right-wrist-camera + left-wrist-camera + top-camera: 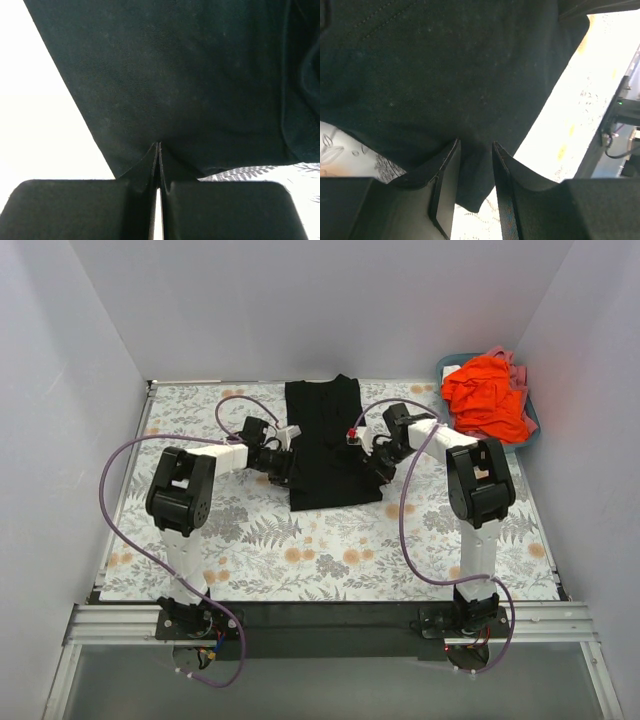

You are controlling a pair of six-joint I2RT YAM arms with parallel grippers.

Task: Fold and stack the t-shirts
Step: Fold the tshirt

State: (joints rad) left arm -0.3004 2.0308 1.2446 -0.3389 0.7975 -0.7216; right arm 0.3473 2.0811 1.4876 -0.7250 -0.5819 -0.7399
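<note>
The black t-shirt (325,435) lies folded into a long strip on the floral table, running from the back to the middle. My left gripper (285,468) is at its left edge. In the left wrist view the gripper (476,145) has its jaws apart, with the edge of the black cloth (445,65) lying between them. My right gripper (372,458) is at the shirt's right edge. In the right wrist view the gripper (159,145) is shut, pinching the black cloth (175,65), which puckers at its tips. The orange-red shirt (485,395) and some pink cloth (515,365) lie in the basket.
The teal basket (533,430) stands at the back right corner against the wall. White walls close in the table (300,560) on the left, back and right. Purple cables loop from both arms over the table.
</note>
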